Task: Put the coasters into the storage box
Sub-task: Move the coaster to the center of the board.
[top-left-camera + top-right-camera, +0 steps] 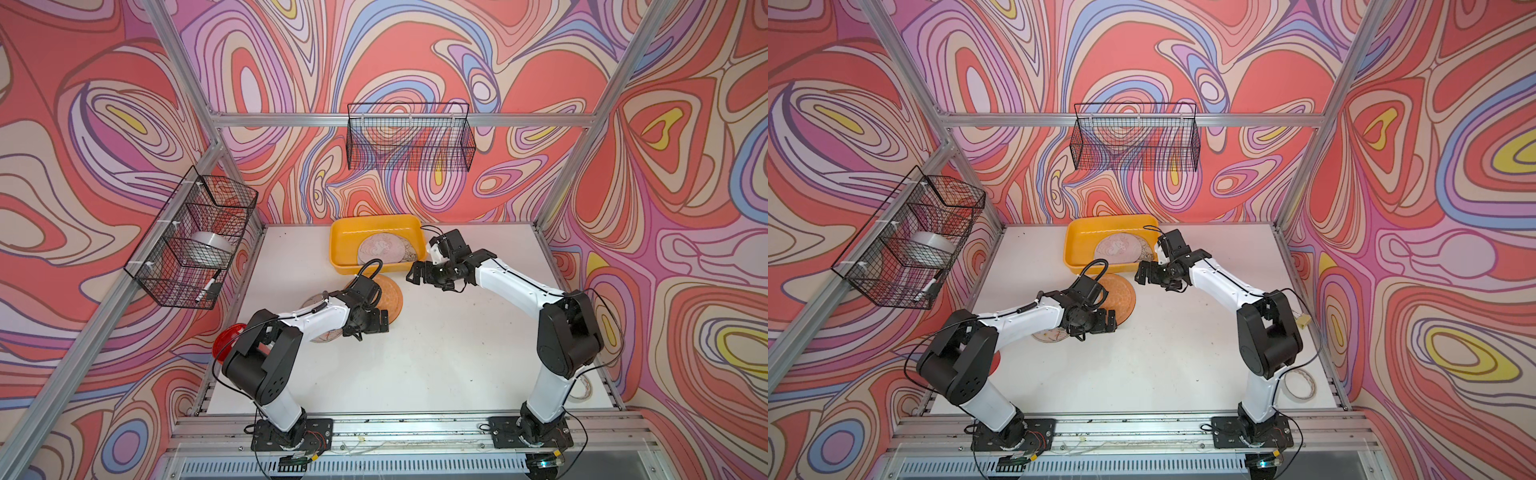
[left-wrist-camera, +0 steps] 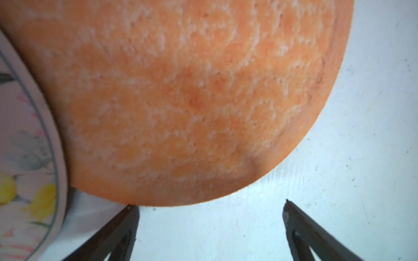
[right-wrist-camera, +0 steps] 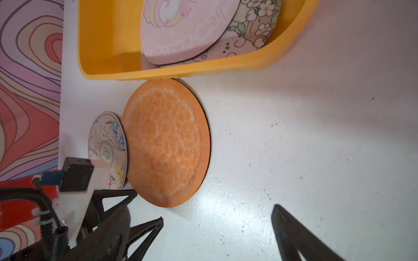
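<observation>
Left hand [image 2: 210, 204] wide open, empty, fingertip [image 2: 129, 217] at rim of orange coaster [image 2: 181, 90]. It lies flat on counter [image 1: 436, 353] against storage box [image 1: 345, 232] at far edge. Right hand [image 3: 218, 212] open, empty, near. Floral coaster [image 3: 106, 140] mostly hidden under left arm [image 1: 316, 320] in both top views.

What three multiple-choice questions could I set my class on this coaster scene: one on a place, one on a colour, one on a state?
1. Where is the orange coaster? A on the table beside the box; B in the box; C on the floor.
2. What colour is the box? A green; B yellow; C black.
3. How is the left gripper? A shut on the coaster; B shut and empty; C open and empty.
Answers: 1 A, it lies flat on the table by the box's outer wall. 2 B, its walls and rim are yellow. 3 C, its fingers stand wide apart, nothing between them.
</observation>
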Controlling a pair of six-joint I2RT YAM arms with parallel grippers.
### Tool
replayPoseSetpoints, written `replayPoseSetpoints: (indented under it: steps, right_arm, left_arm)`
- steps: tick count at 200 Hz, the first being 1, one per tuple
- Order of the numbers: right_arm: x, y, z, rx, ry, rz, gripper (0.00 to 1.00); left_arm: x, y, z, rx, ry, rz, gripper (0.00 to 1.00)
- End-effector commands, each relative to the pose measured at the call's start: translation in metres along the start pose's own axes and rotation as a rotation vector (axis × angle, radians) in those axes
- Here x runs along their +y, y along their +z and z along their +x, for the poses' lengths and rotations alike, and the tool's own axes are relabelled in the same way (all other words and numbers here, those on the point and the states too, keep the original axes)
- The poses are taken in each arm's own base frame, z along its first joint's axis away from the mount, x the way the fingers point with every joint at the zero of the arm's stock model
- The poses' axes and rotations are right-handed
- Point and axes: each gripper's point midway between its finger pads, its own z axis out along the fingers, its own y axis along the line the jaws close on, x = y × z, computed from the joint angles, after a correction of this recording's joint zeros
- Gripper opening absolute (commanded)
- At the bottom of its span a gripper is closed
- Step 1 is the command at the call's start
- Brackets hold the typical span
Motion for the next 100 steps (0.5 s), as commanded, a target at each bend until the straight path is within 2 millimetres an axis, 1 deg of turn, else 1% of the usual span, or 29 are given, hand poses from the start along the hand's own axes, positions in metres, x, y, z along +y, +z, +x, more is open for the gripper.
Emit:
replayPoseSetpoints:
  steps: [1,22,39,61,82,100]
  right_arm:
    - [-0.001,0.01,0.007,0.016,0.021,-0.006,0.98]
    - [-0.002,0.02,0.012,0.028,0.038,-0.01,0.98]
    - [0.001,0.026,0.015,0.034,0.043,-0.014,0.98]
    - [0.007,0.034,0.019,0.038,0.053,-0.025,0.98]
    - [0.011,0.044,0.028,0.057,0.066,-0.026,0.98]
    - [0.013,0.051,0.036,0.068,0.082,-0.028,0.98]
  left_arm:
    - [0.009,-0.009,0.025,0.078,0.014,-0.024,1.0]
    - [0.007,-0.03,0.0,0.006,0.018,-0.029,1.0]
    - [0.01,-0.04,-0.025,-0.045,0.001,-0.03,1.0]
    - [0.023,-0.045,-0.062,-0.101,-0.022,-0.057,1.0]
    - [0.036,-0.049,-0.095,-0.148,-0.025,-0.092,1.0]
    - [0.047,-0.047,-0.118,-0.171,-0.022,-0.129,1.0]
